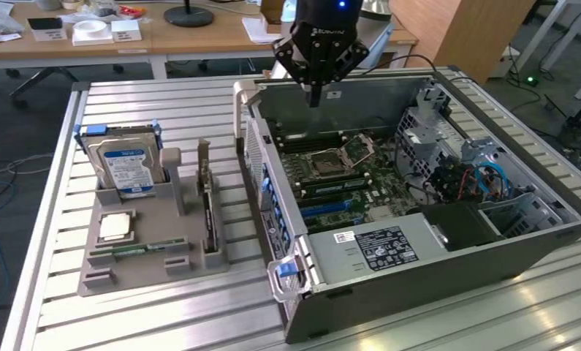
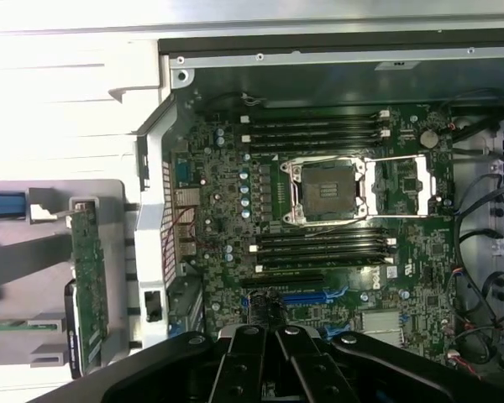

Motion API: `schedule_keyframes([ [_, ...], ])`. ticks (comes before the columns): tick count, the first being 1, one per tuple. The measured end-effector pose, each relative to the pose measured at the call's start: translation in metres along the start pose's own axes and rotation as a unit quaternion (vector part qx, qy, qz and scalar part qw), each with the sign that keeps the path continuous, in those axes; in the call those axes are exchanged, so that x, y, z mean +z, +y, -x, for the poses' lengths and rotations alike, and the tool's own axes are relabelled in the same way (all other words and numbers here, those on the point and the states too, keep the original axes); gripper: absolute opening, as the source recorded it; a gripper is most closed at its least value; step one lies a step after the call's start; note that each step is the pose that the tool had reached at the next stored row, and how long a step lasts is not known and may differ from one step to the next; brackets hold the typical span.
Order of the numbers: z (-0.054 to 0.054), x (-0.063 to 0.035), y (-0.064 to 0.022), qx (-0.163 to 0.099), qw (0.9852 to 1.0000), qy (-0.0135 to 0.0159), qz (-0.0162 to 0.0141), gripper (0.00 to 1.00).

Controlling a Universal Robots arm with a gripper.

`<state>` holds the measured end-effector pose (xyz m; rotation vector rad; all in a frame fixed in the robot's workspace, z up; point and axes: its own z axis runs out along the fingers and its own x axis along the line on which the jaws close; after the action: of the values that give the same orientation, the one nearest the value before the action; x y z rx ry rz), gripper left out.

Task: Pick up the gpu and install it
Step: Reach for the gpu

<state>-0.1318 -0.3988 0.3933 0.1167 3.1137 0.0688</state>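
One gripper (image 1: 315,96), which I record as pressed together on nothing, hangs above the open computer case (image 1: 446,281), while the gpu (image 1: 209,212) stands on edge in the gray holder (image 1: 144,274) just beside that case, untouched.

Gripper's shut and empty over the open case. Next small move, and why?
Probably travel toward the exterior view's left: the black gripper hangs shut and empty over the grey computer case, while the slim dark gpu card stands upright in the grey holder tray.
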Motion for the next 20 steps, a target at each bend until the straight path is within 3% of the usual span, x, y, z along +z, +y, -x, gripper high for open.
schedule_keyframes([
  [20, -0.020, -0.0004, -0.0010, 0.000, 1.0000, 0.0000, 0.0000, 0.11],
])
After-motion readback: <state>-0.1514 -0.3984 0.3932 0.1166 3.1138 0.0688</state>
